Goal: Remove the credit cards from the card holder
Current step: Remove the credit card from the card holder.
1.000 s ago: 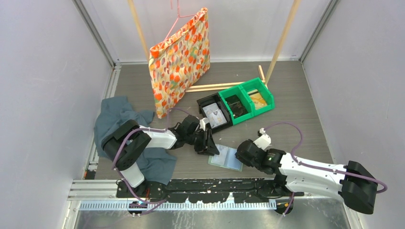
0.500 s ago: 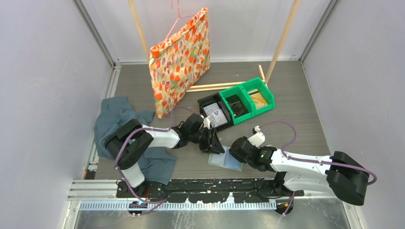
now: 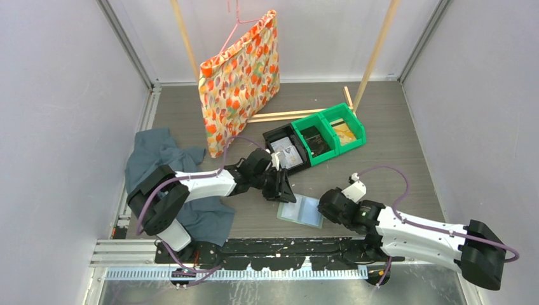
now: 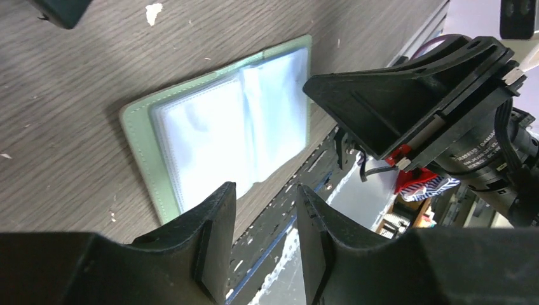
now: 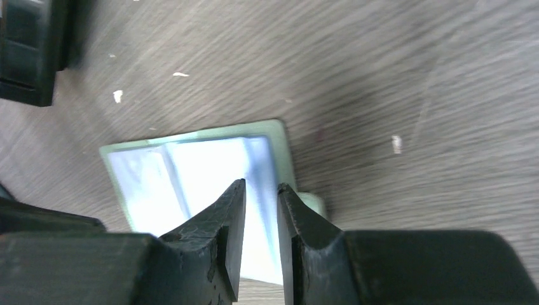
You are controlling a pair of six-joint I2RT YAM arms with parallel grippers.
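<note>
Lying open, seemingly flat: card holder (image 3: 300, 210).

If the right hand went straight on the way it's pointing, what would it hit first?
Most likely the open card holder lying flat: the right hand points at its pale inner panel. How near it is, I can't tell.

Worktop (image 3: 394, 159), contents by position:
- Card holder (image 3: 300, 210): lying open and flat near the front edge, centre.
- Left pincer (image 3: 284, 190): just behind the card holder's left corner.
- Right pincer (image 3: 321, 211): over its right edge.
- Row of bins (image 3: 328, 132): behind the card holder, apart from it.
- Loose sticks (image 3: 289, 115): behind the bins.
- Bag (image 3: 239, 79): hanging at the rear, left of the bins.
- Cloth (image 3: 152, 159): far left, partly under the left arm.
</note>
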